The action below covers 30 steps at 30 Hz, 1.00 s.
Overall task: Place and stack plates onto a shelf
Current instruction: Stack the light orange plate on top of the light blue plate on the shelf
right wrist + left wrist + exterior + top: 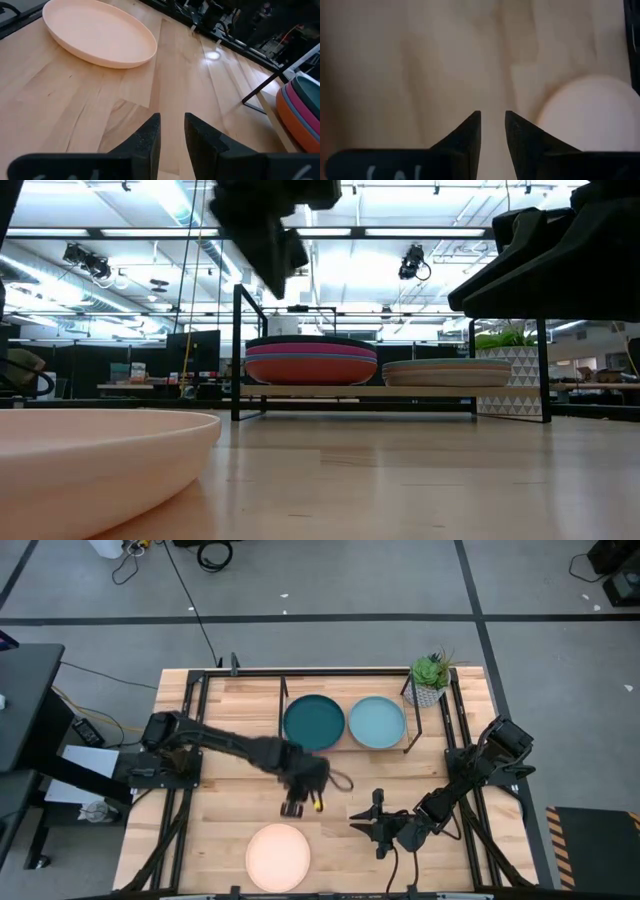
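Plates: two stacks stood on the shelf [412,745], one loose plate lay on the desk [230,790].

Stack one, at the shelf's left half: dark teal plate [314,721] on top; in the low view at least three more layers showed beneath it, among them pink [310,349] and orange [310,370]. An exact count could not be told.

Stack two, at the shelf's right half: light blue plate [377,723] on top; the low view showed a few pale layers below, number unclear.

Loose item: one peach plate [278,855], flat on the desk, well in front of the shelf and apart from both stacks.

Shelf: one, light-wood board with black frame, at the desk's far side. One potted plant [430,678] stood just beside the shelf's right end.

End effectors: two. Left end effector [303,805] hung above the desk between the shelf and the peach plate, fingers slightly parted, gripping nothing. Right end effector [364,821] sat low in front of the shelf's right half, near the peach plate, fingers slightly parted, nothing between them.
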Each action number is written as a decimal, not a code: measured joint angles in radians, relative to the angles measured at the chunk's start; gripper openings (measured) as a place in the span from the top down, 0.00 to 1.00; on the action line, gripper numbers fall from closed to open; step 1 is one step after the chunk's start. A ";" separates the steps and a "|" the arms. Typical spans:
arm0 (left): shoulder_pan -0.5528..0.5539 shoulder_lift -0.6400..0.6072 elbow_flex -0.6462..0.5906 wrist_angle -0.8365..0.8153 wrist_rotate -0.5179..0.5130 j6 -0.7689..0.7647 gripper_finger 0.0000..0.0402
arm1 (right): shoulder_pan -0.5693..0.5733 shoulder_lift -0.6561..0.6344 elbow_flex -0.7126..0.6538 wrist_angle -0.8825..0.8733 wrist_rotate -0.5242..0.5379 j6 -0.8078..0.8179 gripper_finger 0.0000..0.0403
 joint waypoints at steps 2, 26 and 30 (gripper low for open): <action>-0.047 0.023 -0.001 -0.006 0.009 -0.022 0.76 | -0.001 0.000 0.000 0.000 0.001 -0.015 0.77; -0.242 0.231 -0.002 0.024 -0.063 -0.082 0.77 | -0.112 0.000 0.000 0.014 -0.008 -0.221 0.77; -0.242 0.231 -0.002 0.025 -0.062 -0.091 0.84 | -0.124 0.000 0.000 0.015 -0.017 -0.231 0.77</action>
